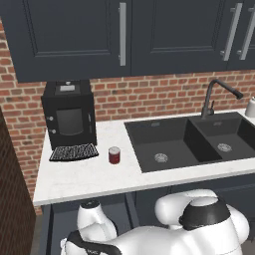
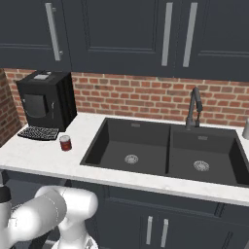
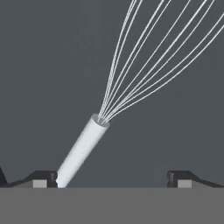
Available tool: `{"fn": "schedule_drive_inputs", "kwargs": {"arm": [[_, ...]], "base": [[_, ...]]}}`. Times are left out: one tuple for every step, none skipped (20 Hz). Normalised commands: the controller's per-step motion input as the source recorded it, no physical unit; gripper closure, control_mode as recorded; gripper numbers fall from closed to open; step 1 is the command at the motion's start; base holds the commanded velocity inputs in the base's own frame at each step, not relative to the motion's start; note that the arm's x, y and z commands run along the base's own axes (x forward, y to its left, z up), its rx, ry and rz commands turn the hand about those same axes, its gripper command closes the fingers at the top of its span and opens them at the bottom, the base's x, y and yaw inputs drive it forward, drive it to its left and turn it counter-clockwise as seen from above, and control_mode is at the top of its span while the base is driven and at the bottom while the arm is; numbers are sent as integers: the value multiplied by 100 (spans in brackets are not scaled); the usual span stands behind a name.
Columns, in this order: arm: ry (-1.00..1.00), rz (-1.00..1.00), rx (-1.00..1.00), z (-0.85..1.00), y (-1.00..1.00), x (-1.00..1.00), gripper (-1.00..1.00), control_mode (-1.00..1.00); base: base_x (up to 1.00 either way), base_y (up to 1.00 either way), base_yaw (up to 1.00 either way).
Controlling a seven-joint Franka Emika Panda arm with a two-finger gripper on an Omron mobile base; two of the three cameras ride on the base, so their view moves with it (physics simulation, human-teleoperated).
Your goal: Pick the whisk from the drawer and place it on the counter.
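Observation:
The whisk lies on the dark grey floor of the drawer in the hand view. Its white handle slants from lower left up to the middle, and its silvery wires fan out toward the upper right. My gripper is open just above it, fingers spread wide. The handle's lower end sits right beside the left fingertip, and the right fingertip is well apart from it. The white counter spans both base views above my bent arm.
On the counter stand a black coffee machine with its drip tray and a small red can. The black double sink and faucet lie to the right. Dark upper cabinets hang overhead.

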Motion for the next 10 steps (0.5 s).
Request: {"fn": "schedule_drive_inputs", "kwargs": {"arm": [[-5, -16, -3, -21, 14, 10, -100, -100], [-2, -13, 0, -10, 0, 7, -100, -100], [0, -8, 0, -2, 0, 4, -100, -100], [0, -4, 0, 0, 0, 4, -100, -100], [0, -1, 0, 0, -3, 4, -100, -100], [0, 0, 0, 0, -3, 6, -100, -100], [0, 0, 0, 0, -4, 5, -100, -100], [2, 0, 0, 0, -11, 1, -100, -100], [2, 0, 0, 0, -15, 0, -100, -100], [2, 0, 0, 0, -13, 0, -100, -100]], "base": [[0, 0, 0], [0, 0, 0], [0, 0, 0], [0, 0, 0], [0, 0, 0], [0, 0, 0], [0, 0, 0], [0, 0, 0], [0, 0, 0], [0, 0, 0]]}}
